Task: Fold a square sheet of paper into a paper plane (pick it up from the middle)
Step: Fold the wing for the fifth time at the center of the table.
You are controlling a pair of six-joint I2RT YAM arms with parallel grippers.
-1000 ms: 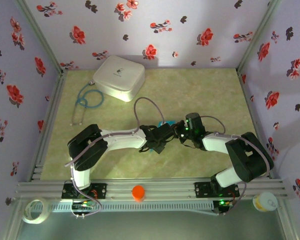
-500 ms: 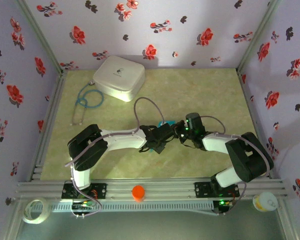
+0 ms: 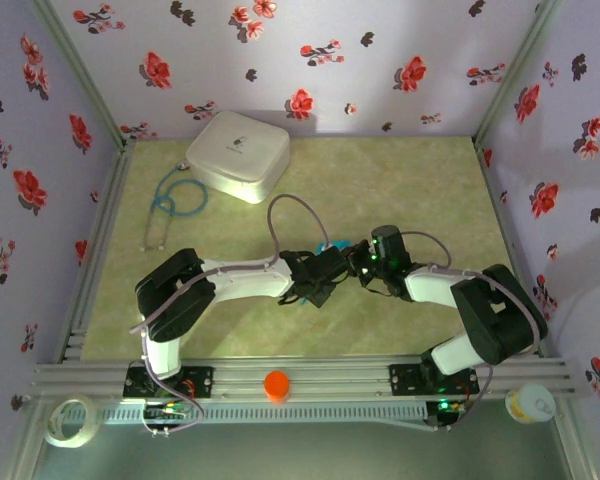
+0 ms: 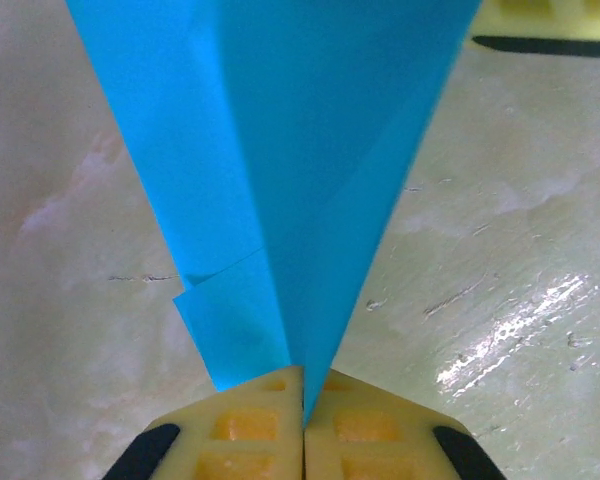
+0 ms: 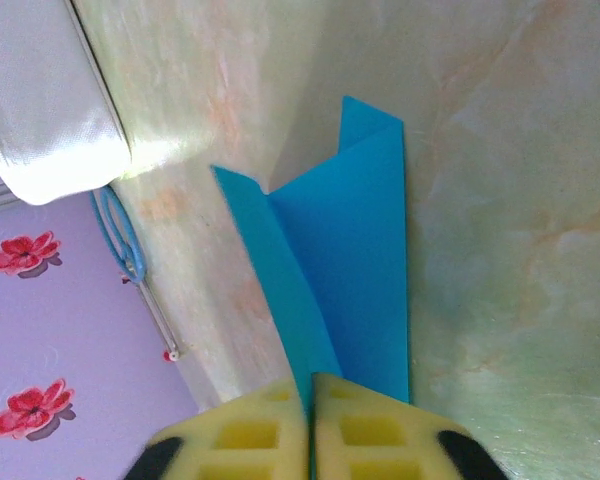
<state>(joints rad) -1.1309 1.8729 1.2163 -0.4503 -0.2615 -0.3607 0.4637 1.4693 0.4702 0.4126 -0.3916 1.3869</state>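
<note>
paper plane [image 4: 300,180] is pinched from both sides right now. left gripper [image 4: 303,425] has its yellow pads pressed together on the narrow end, with the blue paper running straight into the seam between them. right gripper [image 5: 310,415] comes in from the opposite side and looks the same: pads closed on a thin edge of the folded layers, though they're a bit blurry. so the plane hangs between the two, around the middle of the table [image 3: 400,180] and a little toward the near edge. can't tell if it touches the surface. the white rounded box [image 3: 238,155] sits well apart at the far left corner.

what changed: honestly almost nothing. in the top view both arms and the blue scrap sit where they were a second ago. i'd guess they're setting a crease, with the dart shape mostly done. pulling apart could tear paper this thin.
</note>
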